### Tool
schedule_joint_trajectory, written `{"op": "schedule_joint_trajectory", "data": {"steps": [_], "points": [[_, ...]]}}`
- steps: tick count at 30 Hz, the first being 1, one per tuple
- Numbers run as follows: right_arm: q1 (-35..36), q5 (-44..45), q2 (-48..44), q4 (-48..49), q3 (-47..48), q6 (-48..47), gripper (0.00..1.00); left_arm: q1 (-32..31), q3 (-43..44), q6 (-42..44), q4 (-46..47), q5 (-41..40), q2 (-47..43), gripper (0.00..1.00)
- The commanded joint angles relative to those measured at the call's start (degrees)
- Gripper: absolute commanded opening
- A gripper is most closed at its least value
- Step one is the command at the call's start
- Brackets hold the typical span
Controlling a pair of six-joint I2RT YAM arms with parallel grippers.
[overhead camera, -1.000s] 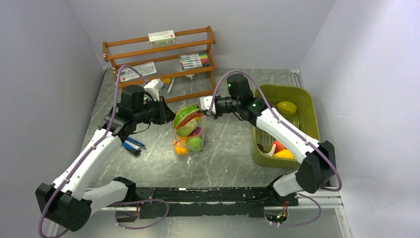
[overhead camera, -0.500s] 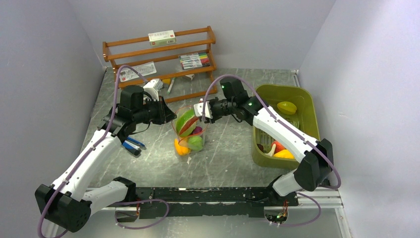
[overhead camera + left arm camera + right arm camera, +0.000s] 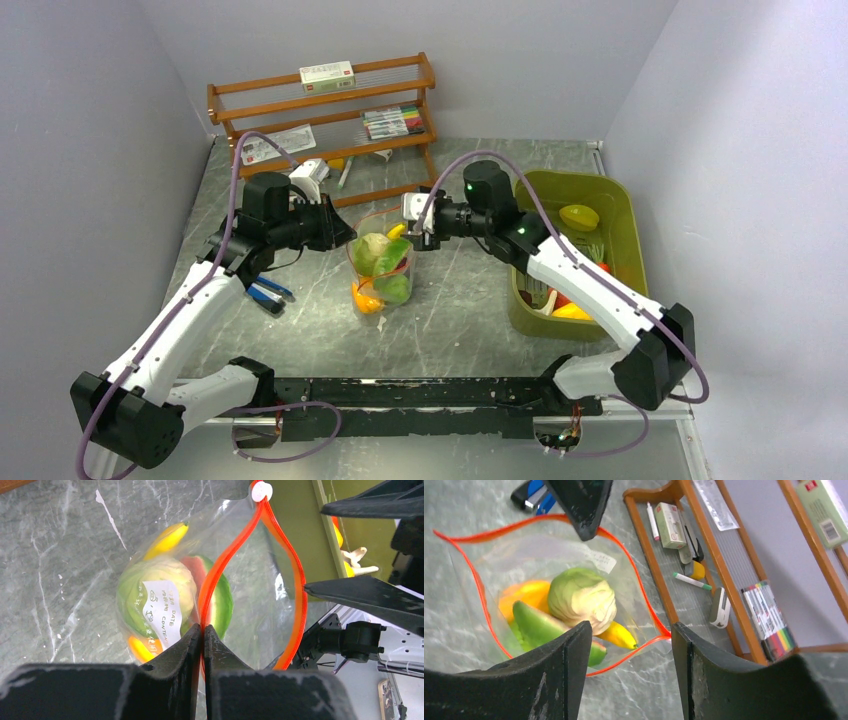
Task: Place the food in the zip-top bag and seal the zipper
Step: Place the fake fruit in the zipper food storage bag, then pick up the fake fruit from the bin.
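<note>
Top view high, looking down; wrist views close, share bag (image 3: 381,268).

One zip-top bag (image 3: 524,550) with one zipper (image 3: 298,590); one olive bin (image 3: 628,238). Food (image 3: 581,597): five pieces in the bag, four in the bin, though overlap leaves both counts unsure. One wooden rack (image 3: 322,112), one white box (image 3: 327,75), one marker pack (image 3: 392,122), one blue-black object (image 3: 268,293).

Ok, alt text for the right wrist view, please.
An open clear plastic zip-top bag with a red-orange zipper strip holds a pale green toy cabbage and a yellow toy banana. The open right gripper frames it; a wooden rack stands beyond.
</note>
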Motion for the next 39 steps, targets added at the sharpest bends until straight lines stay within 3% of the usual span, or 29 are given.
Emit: {"op": "schedule_joint_trajectory", "data": {"steps": [1, 3, 4, 5, 6, 10, 13, 18, 23, 25, 29, 33, 39], "points": [[0.2, 3.4, -4.0, 13.1, -3.1, 22.3, 0.59, 0.1, 0.0, -0.6, 1.6, 0.1, -0.8, 0.07], [0.2, 6.9, -5.3, 16.9, -4.0, 31.9, 0.64, 0.1, 0.2, -0.7, 1.6, 0.3, -0.9, 0.07], [0.2, 10.0, -5.8, 17.9, -4.3, 37.1, 0.76, 0.0, 0.3, -0.8, 1.5, 0.5, -0.9, 0.07], [0.2, 13.1, -6.3, 18.0, -4.0, 41.9, 0.97, 0.1, 0.3, -0.9, 1.7, 0.6, -0.9, 0.07], [0.2, 15.3, -6.4, 17.3, -3.1, 46.3, 0.99, 0.1, 0.3, -1.0, 1.8, 0.7, -0.9, 0.07], [0.2, 19.4, -5.3, 9.1, 2.1, 53.3, 1.0, 0.1, 0.1, -1.2, 2.0, 0.7, -1.0, 0.07], [0.1, 27.7, -4.7, 2.7, 6.1, 61.0, 1.0, 0.1, -0.1, -1.4, 2.0, 0.7, -1.0, 0.07], [0.1, 38.3, -5.7, -5.4, 9.9, 62.8, 1.0, 0.0, -1.1, -1.3, 2.9, 0.5, -1.4, 0.07], [0.1, 54.5, -1.2, -19.2, 17.8, 57.2, 1.0, 0.1, 0.1, 0.0, 1.6, -0.1, -0.6, 0.07], [0.0, 59.9, -0.9, -22.0, 18.2, 51.8, 0.96, 0.1, 0.2, 0.2, 1.4, -0.1, -0.5, 0.07], [-3.1, 67.8, -3.1, -21.5, 15.2, 42.7, 0.77, 0.1, -0.4, 0.0, 2.0, 0.9, -0.8, 0.07], [-15.3, 61.3, -4.4, -22.2, 14.4, 37.3, 0.61, 0.0, -0.2, 0.5, 1.6, 1.7, -0.5, 0.07], [-20.2, 63.2, -2.4, -22.7, 11.6, 24.8, 0.53, 0.1, -0.4, 1.1, 1.9, 2.2, -0.3, 0.07]]}}
